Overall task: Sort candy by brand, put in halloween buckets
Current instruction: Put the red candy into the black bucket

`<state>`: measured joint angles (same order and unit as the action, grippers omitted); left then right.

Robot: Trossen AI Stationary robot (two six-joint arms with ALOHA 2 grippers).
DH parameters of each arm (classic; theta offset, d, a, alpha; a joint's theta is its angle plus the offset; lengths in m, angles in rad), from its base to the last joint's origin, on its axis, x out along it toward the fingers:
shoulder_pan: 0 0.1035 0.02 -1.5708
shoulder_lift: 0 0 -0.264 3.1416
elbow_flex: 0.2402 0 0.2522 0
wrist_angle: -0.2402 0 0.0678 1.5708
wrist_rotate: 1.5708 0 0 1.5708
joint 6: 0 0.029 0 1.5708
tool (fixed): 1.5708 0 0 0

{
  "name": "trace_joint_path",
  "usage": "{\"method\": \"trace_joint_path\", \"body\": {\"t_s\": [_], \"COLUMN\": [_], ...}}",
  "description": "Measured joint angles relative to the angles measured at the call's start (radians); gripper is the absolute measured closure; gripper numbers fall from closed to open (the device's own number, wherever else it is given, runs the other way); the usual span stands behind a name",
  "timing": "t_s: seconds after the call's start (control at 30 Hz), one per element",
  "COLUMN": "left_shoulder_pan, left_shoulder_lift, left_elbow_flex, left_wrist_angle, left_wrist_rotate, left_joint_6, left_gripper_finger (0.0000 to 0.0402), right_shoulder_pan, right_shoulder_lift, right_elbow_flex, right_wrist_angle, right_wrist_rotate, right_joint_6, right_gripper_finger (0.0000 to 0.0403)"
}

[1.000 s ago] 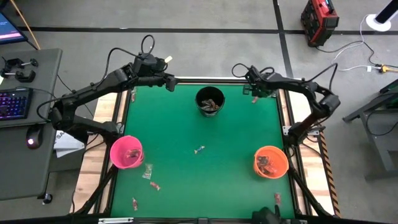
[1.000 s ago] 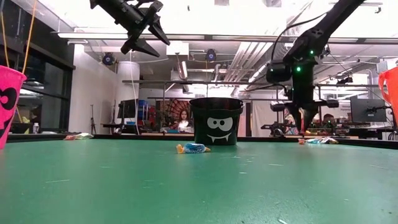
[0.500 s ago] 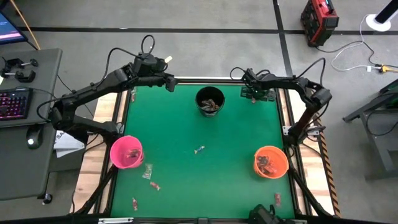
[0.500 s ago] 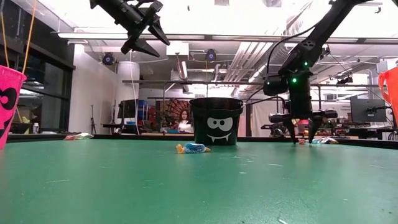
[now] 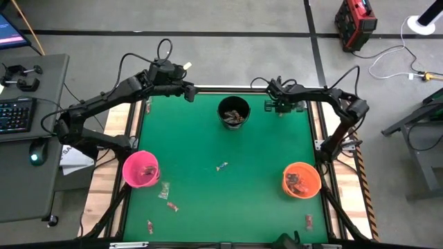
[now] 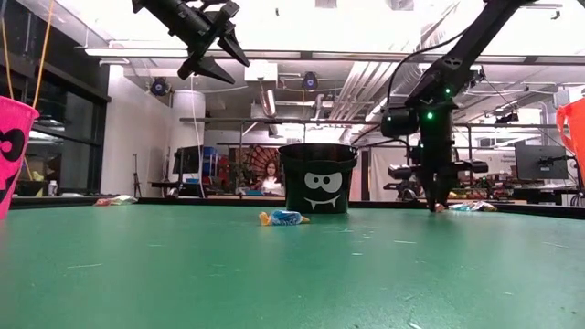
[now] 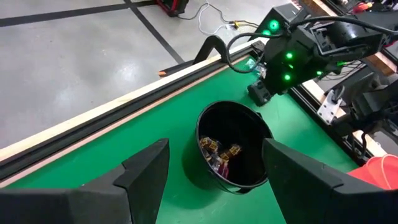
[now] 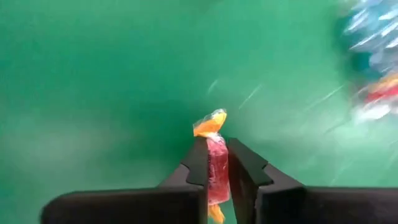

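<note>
Here the right gripper (image 8: 217,163), beside the black bucket (image 5: 234,112), pinches a light, crinkly sweet (image 8: 216,163) mid-body; left fingers (image 7: 144,169) gape.

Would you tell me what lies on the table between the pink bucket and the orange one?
One small blue-wrapped candy, alone on green felt between the pink plastic bucket and orange plastic bucket, in the high view.

no readable text, labels, brands or numbers
</note>
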<state>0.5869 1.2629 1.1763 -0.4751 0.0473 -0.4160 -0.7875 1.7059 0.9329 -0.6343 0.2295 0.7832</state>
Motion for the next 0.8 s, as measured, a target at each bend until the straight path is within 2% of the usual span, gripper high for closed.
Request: {"method": "trace_joint_path", "body": {"t_s": [0.07, 0.3, 0.4, 0.5, 0.63, 0.8], "left_shoulder_pan": [0.0, 0.0, 0.0, 0.001, 0.001, 0.001], "left_shoulder_lift": [0.0, 0.0, 0.0, 0.0, 0.0, 0.0], "left_elbow_flex": [0.0, 0.0, 0.0, 0.0, 0.0, 0.0], "left_wrist_angle": [0.0, 0.0, 0.001, 0.001, 0.001, 0.002], "left_wrist_rotate": [0.0, -0.007, -0.008, -0.008, -0.008, -0.008], "left_joint_6": [0.0, 0.0, 0.0, 0.0, 0.0, 0.0], "left_gripper_finger": [0.0155, 0.0155, 0.0155, 0.0155, 0.0155, 0.0155], "right_shoulder_pan": [0.009, 0.026, 0.05, 0.095, 0.189, 0.327], "right_shoulder_lift": [-0.037, -0.219, -0.299, -0.353, -0.356, -0.293], "right_elbow_flex": [-0.003, -0.001, -0.001, 0.001, 0.001, 0.002], "right_wrist_angle": [-0.006, 0.027, 0.115, 0.286, 0.504, 0.65], "right_wrist_rotate": [-0.03, -0.012, -0.048, -0.155, -0.303, -0.311], "right_joint_6": [-0.02, -0.022, -0.021, -0.044, -0.059, -0.078], "right_gripper_finger": [0.0393, 0.0397, 0.0397, 0.0398, 0.0398, 0.0382]}}
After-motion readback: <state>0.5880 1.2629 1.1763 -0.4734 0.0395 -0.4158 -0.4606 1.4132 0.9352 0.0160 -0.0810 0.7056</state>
